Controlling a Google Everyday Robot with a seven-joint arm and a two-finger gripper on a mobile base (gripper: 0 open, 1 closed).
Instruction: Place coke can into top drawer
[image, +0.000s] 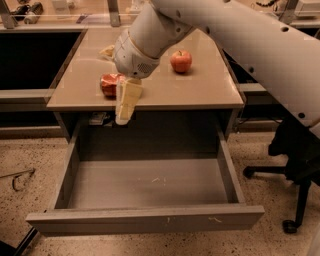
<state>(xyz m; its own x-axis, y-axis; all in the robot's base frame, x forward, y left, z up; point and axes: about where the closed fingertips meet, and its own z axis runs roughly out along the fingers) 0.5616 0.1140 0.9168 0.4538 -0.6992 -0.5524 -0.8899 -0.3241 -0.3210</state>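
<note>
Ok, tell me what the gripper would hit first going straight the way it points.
The gripper points down, beside the coke can. Likely the table near its front edge comes first; if it hangs past the edge, the top drawer floor. Depth is unclear.

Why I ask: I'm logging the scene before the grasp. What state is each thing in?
coke can: dented, lying on its side on the table.
top drawer: pulled open, nothing visible inside.
apple: stem-up on the table, apart from the can.
gripper: pointing down at the table's front edge, covering the can's right end in the camera view.
</note>
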